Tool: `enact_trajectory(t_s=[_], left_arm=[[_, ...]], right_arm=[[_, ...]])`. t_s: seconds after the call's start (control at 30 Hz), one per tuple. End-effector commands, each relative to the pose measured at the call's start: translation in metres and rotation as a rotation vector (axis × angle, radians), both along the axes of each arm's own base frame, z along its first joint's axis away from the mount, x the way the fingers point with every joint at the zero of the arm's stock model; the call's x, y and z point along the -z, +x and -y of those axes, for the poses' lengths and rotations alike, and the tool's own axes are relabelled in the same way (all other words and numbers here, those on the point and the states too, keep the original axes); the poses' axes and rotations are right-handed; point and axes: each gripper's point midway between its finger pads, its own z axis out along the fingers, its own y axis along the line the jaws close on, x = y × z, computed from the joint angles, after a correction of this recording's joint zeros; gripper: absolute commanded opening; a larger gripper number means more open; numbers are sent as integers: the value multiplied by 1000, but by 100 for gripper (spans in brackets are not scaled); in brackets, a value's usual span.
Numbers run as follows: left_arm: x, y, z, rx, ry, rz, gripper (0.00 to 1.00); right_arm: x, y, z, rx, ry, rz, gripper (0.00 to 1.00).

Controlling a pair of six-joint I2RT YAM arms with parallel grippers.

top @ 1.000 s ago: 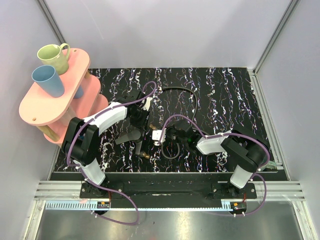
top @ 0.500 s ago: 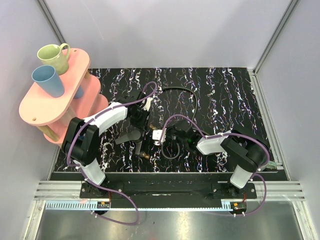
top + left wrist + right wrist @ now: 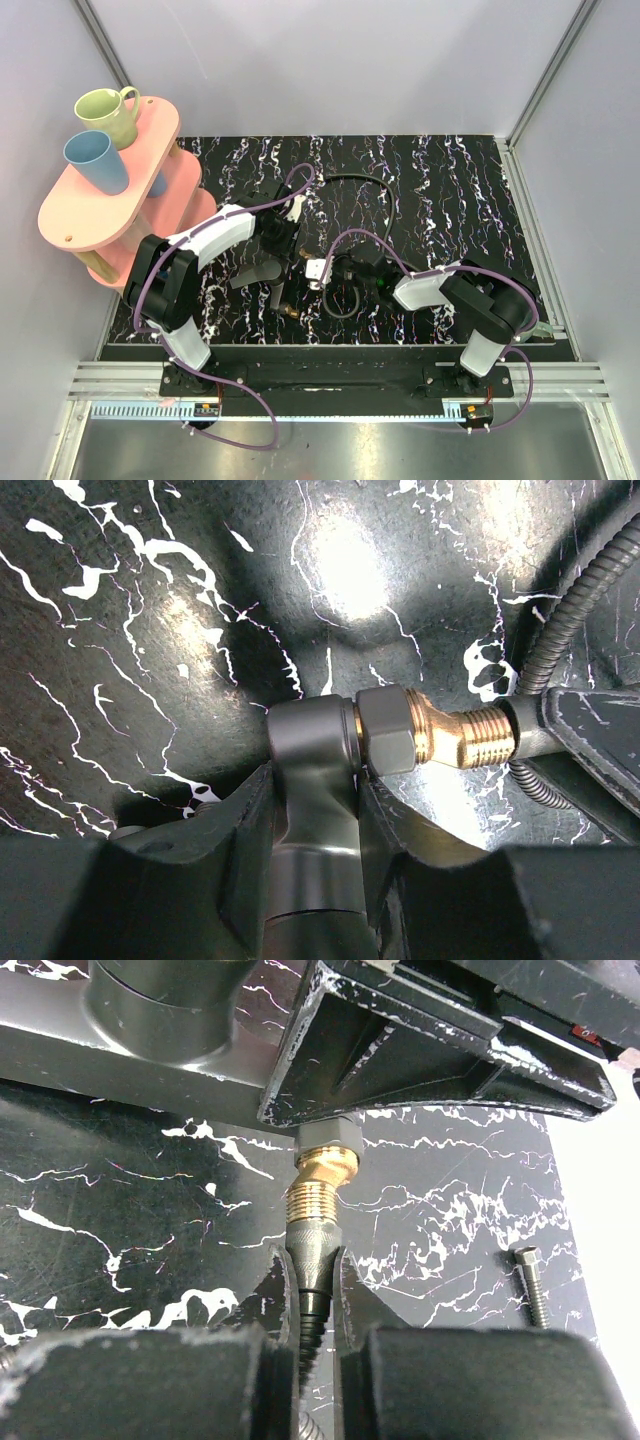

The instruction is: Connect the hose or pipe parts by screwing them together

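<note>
left wrist: stiff-looking fitting (image 3: 310, 770), limp hose (image 3: 585, 585)
left gripper (image 3: 312, 815) clamps the fitting body; right gripper (image 3: 308, 1282) pinches the knurled collar (image 3: 311, 1238) at the hose end.

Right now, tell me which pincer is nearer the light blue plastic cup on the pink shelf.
Left. The left pincer, gripping the dark grey forked fitting, is lower-right of the light blue cup in the overhead view; the right pincer sits farther right, beyond it.

no readable text, no labels, no brand marks, no numbers; nothing legible in any view
</note>
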Motion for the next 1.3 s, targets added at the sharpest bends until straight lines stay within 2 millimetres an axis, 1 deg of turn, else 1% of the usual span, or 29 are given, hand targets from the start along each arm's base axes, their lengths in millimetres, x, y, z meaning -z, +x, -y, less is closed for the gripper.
enact_trajectory(t_s=[0.0,0.03,0.13,0.17,0.2,0.3,0.5,0.6,0.73,0.83,0.87,0.9,0.97,1.0,1.03,1.13,1.23,1.27], left_arm=[[-17,-8,19,51,-69,-13,0],[-16,-8,18,51,-65,-16,0],[-20,-9,23,64,-92,-14,0],[-21,-8,23,64,-93,-13,0],[-21,-9,25,70,-100,-13,0],[-23,-10,29,84,-120,-16,0],[-24,-14,36,109,-149,-20,0],[-30,-17,45,139,-201,-22,0],[-34,-21,50,186,-219,-10,0],[-36,-23,55,199,-239,-20,0],[-36,-23,57,202,-245,-18,0],[-40,-21,58,202,-249,-1,0],[-41,-20,59,204,-257,17,0],[-45,-20,60,206,-265,33,0],[-47,-20,61,202,-271,40,0],[-53,-19,66,199,-306,62,0],[-58,-22,72,198,-339,79,0],[-58,-21,73,194,-348,87,0]], right_arm=[[-30,9,-7,19,94,76,0],[-30,8,-8,7,90,78,0],[-28,0,-13,-51,88,61,0],[-22,-4,-15,-76,69,43,0],[-21,-9,-19,-110,65,33,0],[-21,-10,-24,-134,66,27,0],[-27,-6,-28,-131,78,38,0],[-28,-6,-32,-140,89,21,0],[-27,-6,-33,-157,93,22,0],[-31,-3,-36,-162,103,27,0],[-29,-5,-37,-173,102,11,0],[-29,-5,-38,-175,113,-10,0],[-32,-8,-40,-182,132,-51,0],[-38,-4,-41,-160,164,-98,0],[-34,-3,-40,-135,158,-139,0],[-41,0,-40,-101,209,-203,0],[-43,5,-37,-63,265,-291,0],[-38,4,-37,-63,262,-315,0]])
